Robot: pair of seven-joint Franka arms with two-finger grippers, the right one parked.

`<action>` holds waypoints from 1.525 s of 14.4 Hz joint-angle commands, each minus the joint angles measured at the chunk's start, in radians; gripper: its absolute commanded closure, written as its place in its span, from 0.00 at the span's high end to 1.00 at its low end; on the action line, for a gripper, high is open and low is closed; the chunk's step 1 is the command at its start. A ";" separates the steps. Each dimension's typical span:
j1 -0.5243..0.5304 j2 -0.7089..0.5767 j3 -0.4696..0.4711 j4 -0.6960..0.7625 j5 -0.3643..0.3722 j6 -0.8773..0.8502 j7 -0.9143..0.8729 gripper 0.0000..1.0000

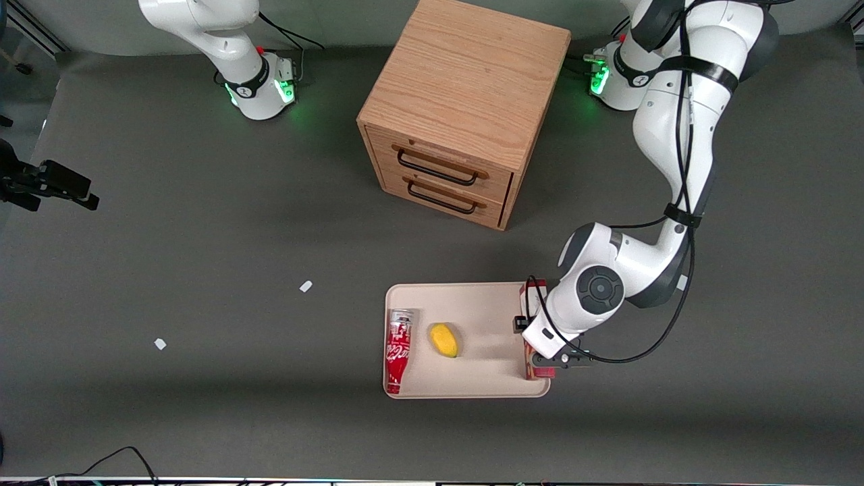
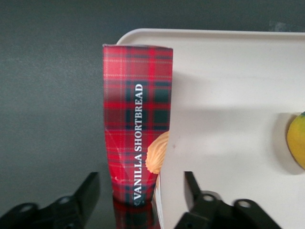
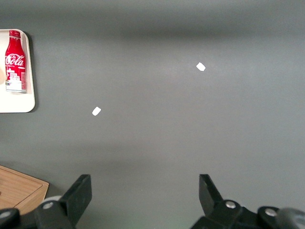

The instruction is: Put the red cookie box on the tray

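The red cookie box, a tartan carton printed "VANILLA SHORTBREAD", lies along the edge of the beige tray that is toward the working arm's end. In the front view the arm's hand hides its middle, so only its two ends show. My left gripper hangs straight over the box. It is open, with one black finger on each side of the carton and a visible gap between each finger and the carton.
On the tray also lie a red-and-white soda bottle and a yellow fruit. A wooden drawer cabinet stands farther from the front camera. Two white scraps lie toward the parked arm's end.
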 commanded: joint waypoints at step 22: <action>0.259 -0.917 0.219 -0.410 -0.129 -0.564 0.545 1.00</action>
